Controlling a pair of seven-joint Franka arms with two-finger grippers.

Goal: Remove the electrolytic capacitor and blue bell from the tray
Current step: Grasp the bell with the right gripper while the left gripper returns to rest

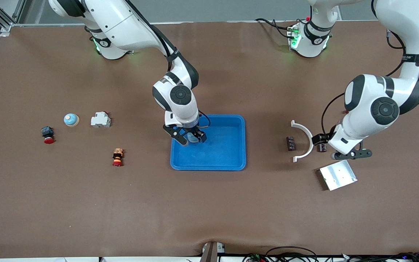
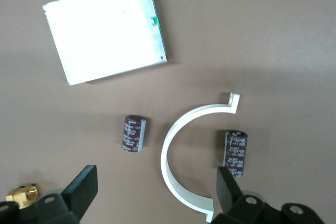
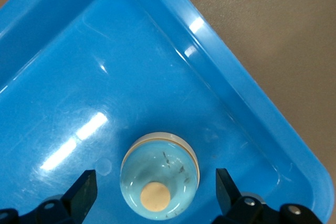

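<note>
Brown table [image 1: 209,203] under both wide pincers: right [image 1: 191,137] over blue tray [image 1: 231,160], left [image 1: 351,154] over capacitor [image 2: 134,133].

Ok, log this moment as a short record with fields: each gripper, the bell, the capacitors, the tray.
right gripper: open, over the blue tray, fingers either side of a bell
bell: sitting in the tray
second bell: on the table toward the right arm's end
left gripper: open, over two capacitors and a white curved bracket
metal plate: beside them
</note>
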